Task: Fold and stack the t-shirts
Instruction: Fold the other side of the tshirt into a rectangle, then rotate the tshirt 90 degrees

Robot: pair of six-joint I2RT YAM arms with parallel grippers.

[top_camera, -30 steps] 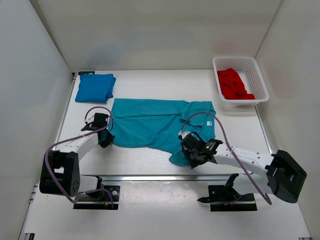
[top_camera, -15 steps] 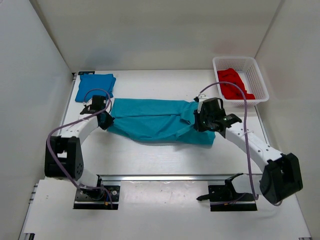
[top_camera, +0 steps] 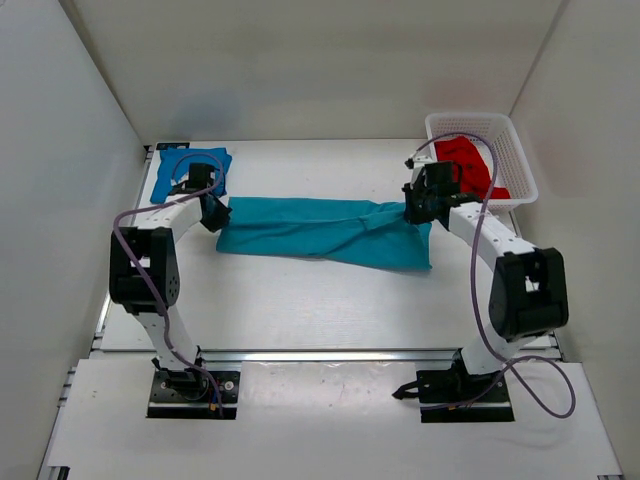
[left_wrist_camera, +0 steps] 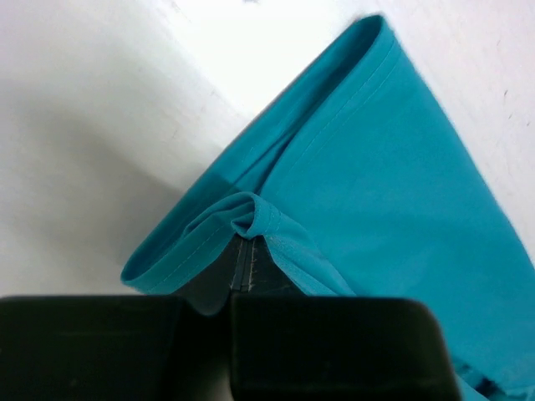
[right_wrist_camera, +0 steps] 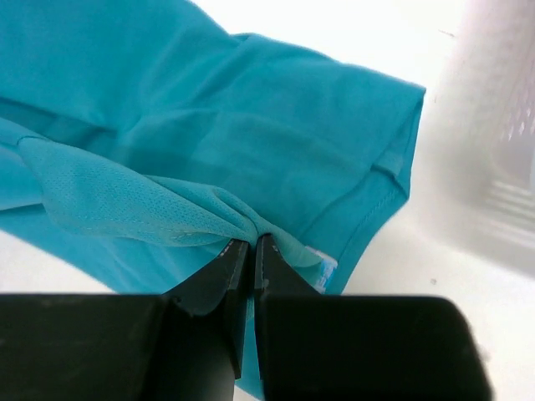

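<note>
The teal t-shirt (top_camera: 320,230) lies folded into a long band across the middle of the table. My left gripper (top_camera: 212,212) is shut on its left end, a pinched fold of hem (left_wrist_camera: 242,219). My right gripper (top_camera: 416,212) is shut on its right end, pinching teal mesh cloth (right_wrist_camera: 150,209) between closed jaws. The royal blue t-shirt (top_camera: 185,165) lies folded at the back left, just behind my left gripper. The red t-shirt (top_camera: 466,165) is bunched in the white mesh basket (top_camera: 515,165).
The basket stands at the back right, close behind my right gripper, and its blurred wall (right_wrist_camera: 501,142) shows in the right wrist view. White walls enclose the table on three sides. The table's near edge is a metal rail (top_camera: 320,355).
Both grippers moved away from me toward the back, carrying the teal shirt's near edge over onto its far part. The shirt went from a wide spread to a narrow folded band.
</note>
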